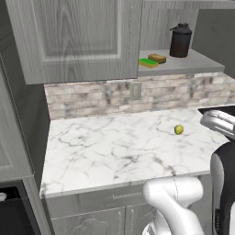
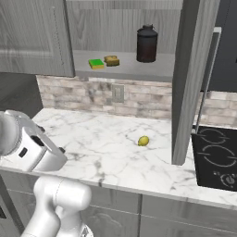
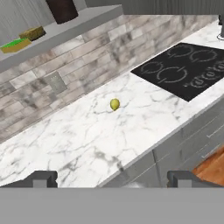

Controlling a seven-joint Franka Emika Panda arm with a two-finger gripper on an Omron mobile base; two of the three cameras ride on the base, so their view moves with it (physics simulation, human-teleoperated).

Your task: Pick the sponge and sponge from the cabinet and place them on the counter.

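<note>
Two sponges lie side by side on the cabinet's (image 1: 73, 36) pale shelf (image 1: 195, 63). One is a flat green sponge (image 1: 148, 63) (image 2: 96, 63) (image 3: 15, 44). The other is a chunky yellow-brown sponge (image 1: 157, 58) (image 2: 111, 60) (image 3: 32, 33), just behind and to its right. The white marble counter (image 1: 105, 151) (image 2: 102, 139) (image 3: 78, 135) spreads out below them. My gripper (image 3: 113, 180) is open and holds nothing. Its dark fingertips (image 3: 41, 178) stand far apart, well back from the shelf, out over the counter's front edge.
A tall dark lidded canister (image 1: 180, 41) (image 2: 146, 44) stands on the shelf right of the sponges. A small yellow-green lemon (image 1: 178, 130) (image 2: 143, 141) (image 3: 114, 104) rests on the counter. The open cabinet door (image 2: 192, 78) juts forward at the right, beside the black stovetop (image 2: 216, 157) (image 3: 183, 72).
</note>
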